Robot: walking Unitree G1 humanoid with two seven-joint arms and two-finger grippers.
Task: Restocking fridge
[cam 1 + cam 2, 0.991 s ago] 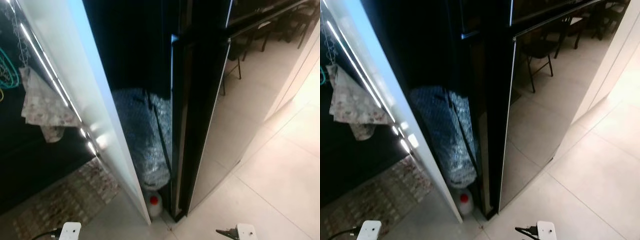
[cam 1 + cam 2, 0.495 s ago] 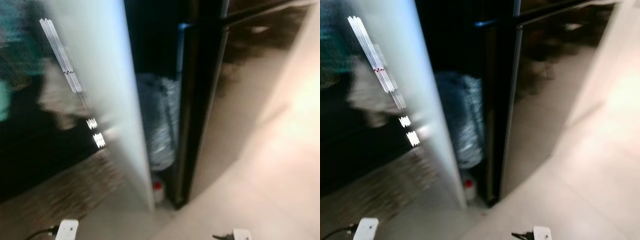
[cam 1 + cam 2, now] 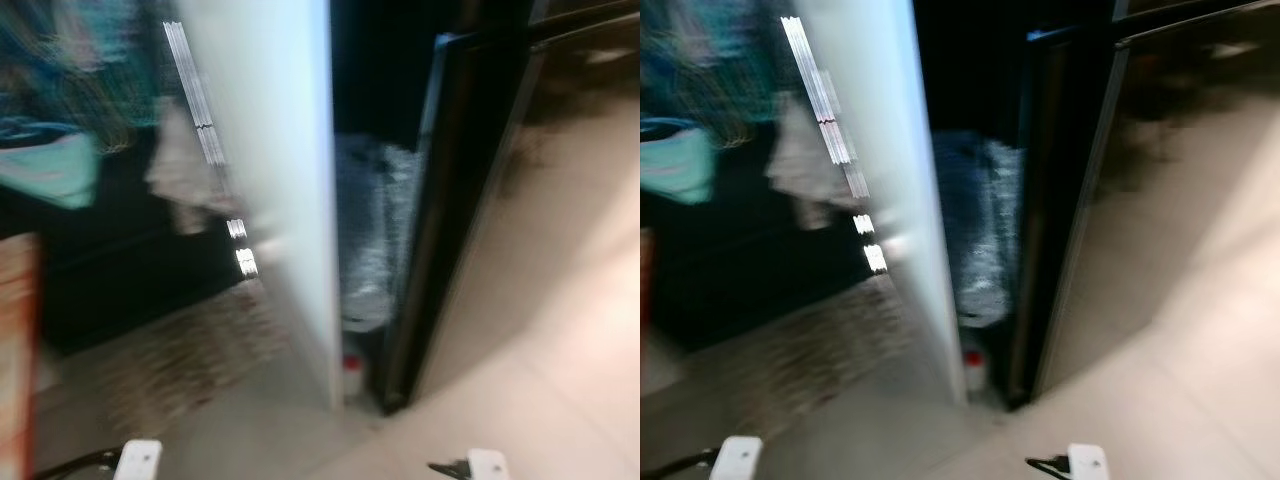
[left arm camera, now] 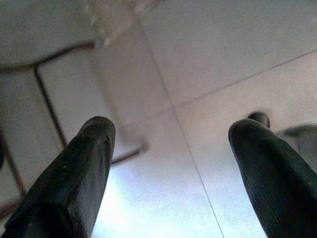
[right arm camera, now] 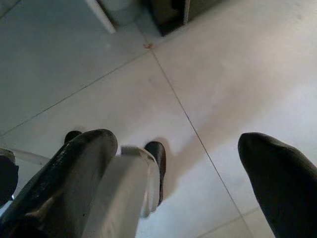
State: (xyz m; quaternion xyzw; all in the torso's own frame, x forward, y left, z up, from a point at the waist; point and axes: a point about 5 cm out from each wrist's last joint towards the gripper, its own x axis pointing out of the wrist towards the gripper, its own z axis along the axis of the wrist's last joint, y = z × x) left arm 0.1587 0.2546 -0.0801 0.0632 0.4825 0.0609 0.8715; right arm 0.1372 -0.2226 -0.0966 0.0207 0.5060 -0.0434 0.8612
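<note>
The head views are blurred by motion. A tall black glossy fridge (image 3: 470,200) stands ahead, its edge facing me. A white panel (image 3: 280,150) stands to its left. In the dark gap between them sits a bubble-wrapped bundle (image 3: 370,240) with a small red-capped bottle (image 3: 352,372) on the floor below. Both arms hang low. My left gripper (image 4: 173,148) is open over pale floor tiles. My right gripper (image 5: 178,158) is open too, with nothing between its fingers.
A patterned rug (image 3: 170,360) lies on the floor at the left, in front of a dark glossy surface with cloth and teal shapes (image 3: 60,170) seen in it. Pale tiled floor (image 3: 540,400) spreads to the right. My left gripper (image 5: 156,168) shows below the right gripper.
The whole picture has shifted to the right, so the camera has turned left. More of the dark surface and the rug at the left has come into view. Both grippers stay open.
</note>
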